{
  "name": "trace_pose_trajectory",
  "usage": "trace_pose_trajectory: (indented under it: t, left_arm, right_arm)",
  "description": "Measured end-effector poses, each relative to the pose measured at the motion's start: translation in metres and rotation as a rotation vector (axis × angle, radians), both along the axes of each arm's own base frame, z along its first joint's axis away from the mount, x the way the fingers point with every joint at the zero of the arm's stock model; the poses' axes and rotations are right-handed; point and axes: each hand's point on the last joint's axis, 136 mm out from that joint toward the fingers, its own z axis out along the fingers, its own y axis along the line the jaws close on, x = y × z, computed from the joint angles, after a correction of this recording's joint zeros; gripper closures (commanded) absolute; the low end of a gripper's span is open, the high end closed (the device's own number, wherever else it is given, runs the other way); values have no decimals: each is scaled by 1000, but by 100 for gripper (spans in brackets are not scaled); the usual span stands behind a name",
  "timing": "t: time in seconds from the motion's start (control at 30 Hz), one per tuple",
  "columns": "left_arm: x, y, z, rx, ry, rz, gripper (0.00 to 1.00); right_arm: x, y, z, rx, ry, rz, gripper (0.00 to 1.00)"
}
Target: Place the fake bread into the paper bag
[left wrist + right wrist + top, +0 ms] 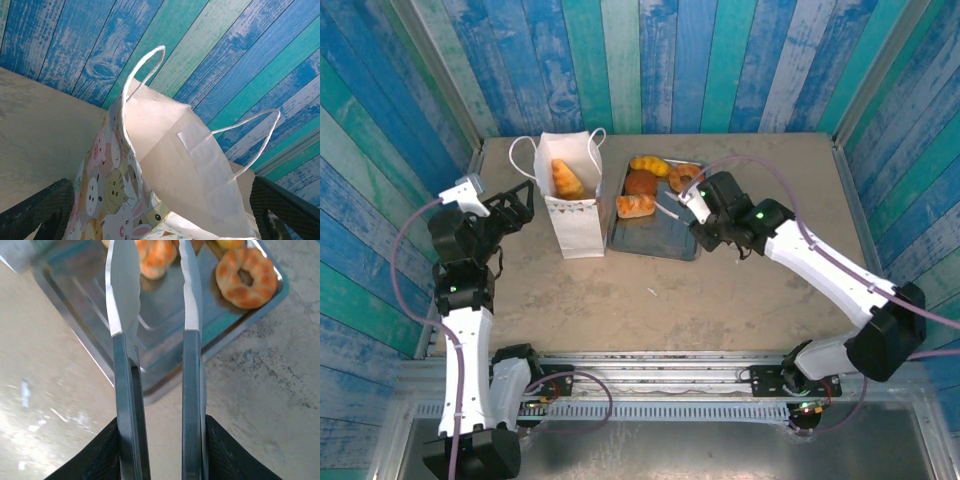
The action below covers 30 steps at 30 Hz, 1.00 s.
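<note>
Overhead, a croissant (pixel 565 180) sits in the paper bag (pixel 578 232); wrist views show left hand (pixel 159 202) spread, right hand (pixel 162 455) clamping tongs (pixel 122 290).

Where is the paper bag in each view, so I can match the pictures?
Top external: the bag stands left of centre, just left of the tray, with a croissant inside.
Left wrist: centre to bottom, open mouth toward the camera, cord handles up.
Right wrist: a pale blur at the top-left corner, beyond the tray and left of the tongs, may be it; cannot tell.
Shared landmark: the beige table.
</note>
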Motion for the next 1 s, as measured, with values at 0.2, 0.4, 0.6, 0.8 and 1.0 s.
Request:
trace_pose_trajectory:
  t: [0.2, 0.4, 0.6, 0.8, 1.0]
  left_arm:
    - [1, 2, -4, 8, 5, 13, 6]
    - [3, 3, -10, 5, 20, 15, 6]
    - [7, 5, -14, 3, 33, 17, 6]
    - [10, 5, -17, 4, 41, 17, 6]
    - [12, 6, -18, 5, 46, 23, 6]
  right_arm:
    - [19, 3, -38, -164, 0, 52, 57]
    - [31, 13, -62, -250, -17, 112, 52]
    - [44, 19, -79, -299, -23, 133, 47]
    - [55, 24, -88, -314, -37, 131, 44]
    - [67, 30, -92, -300, -47, 107, 44]
